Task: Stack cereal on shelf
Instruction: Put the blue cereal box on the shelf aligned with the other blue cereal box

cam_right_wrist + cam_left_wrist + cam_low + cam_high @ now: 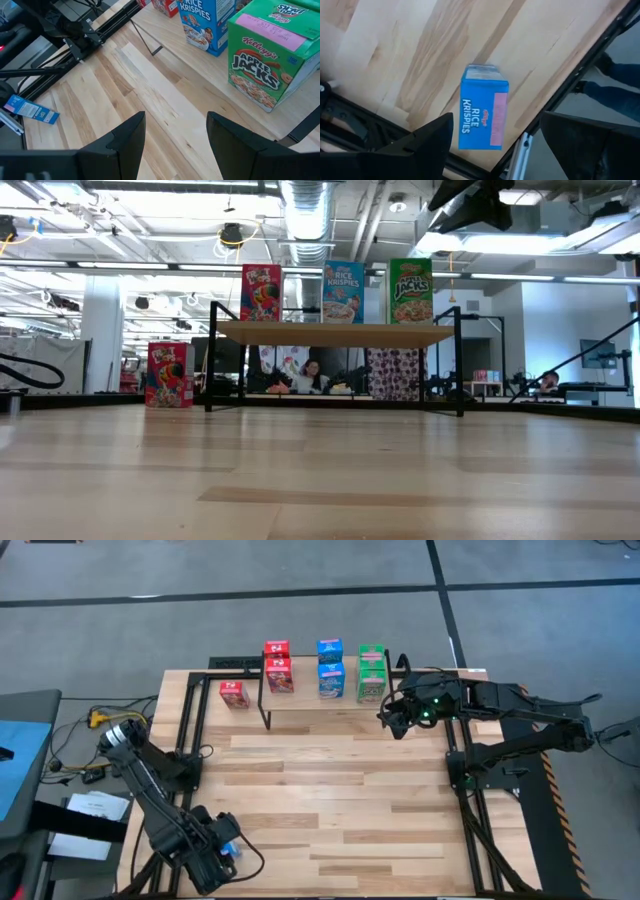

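Blue cereal box lies flat between our left gripper's open fingers, seemingly unheld; right gripper open, at two o'clock.

Counted three red cereal boxes, three blue ones, only two green ones in sight, one shelf and two arms.

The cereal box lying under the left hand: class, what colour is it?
Blue, a Rice Krispies box; the left wrist view shows it best.
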Available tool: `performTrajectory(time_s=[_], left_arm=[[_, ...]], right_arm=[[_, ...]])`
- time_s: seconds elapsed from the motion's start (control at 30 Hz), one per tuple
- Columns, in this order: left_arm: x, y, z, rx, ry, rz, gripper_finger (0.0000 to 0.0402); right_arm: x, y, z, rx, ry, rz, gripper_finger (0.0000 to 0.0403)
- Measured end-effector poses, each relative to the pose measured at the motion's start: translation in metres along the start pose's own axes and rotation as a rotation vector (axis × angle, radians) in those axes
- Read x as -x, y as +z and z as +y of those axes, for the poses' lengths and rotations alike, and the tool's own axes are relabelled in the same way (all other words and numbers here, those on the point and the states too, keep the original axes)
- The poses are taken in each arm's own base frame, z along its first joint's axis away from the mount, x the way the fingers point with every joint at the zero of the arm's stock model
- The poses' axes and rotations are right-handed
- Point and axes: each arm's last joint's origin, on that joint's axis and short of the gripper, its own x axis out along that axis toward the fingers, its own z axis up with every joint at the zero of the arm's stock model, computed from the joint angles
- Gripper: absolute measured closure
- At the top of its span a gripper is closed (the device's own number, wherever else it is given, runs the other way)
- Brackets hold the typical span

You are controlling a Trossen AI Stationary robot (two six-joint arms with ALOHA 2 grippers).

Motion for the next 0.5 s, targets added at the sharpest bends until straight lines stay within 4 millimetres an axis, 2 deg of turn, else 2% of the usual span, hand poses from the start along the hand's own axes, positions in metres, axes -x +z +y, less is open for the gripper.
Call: performTrajectory(time_s=[0.3, 0.5], left_arm=[[-0.024, -0.005, 0.007, 0.005, 0.042, 0.051, 0.0115], [-0.037, -0.007, 0.006, -0.001, 0.008, 0.057, 0.0115]], right_arm=[[0.0, 0.0, 0.0, 0.0, 0.001, 0.001, 0.0168], [0.0, 0.0, 0.0, 0.0, 0.001, 0.001, 0.0168]])
